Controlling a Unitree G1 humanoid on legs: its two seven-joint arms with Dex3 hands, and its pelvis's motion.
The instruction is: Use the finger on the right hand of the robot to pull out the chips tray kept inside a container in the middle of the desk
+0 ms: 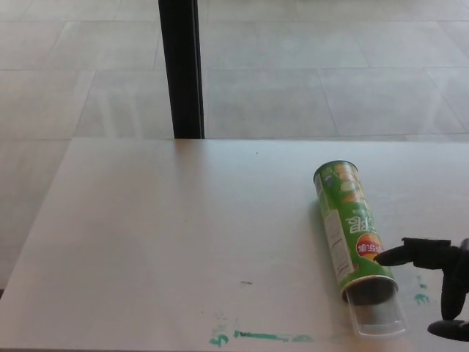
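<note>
A green chips can (352, 224) lies on its side on the white desk (183, 235), right of the middle, its open mouth facing the near edge. A clear plastic tray (379, 315) sticks a short way out of that mouth. My right hand (440, 282) comes in from the lower right, open, fingers spread. One finger (399, 254) points left and its tip touches or nearly touches the can's right side near the red logo. Another fingertip (448, 330) shows at the bottom right. My left hand is out of sight.
A black post (182, 70) stands behind the desk's far edge. Tiled floor (330, 73) lies beyond. Green paint marks (264, 337) streak the near edge of the desk.
</note>
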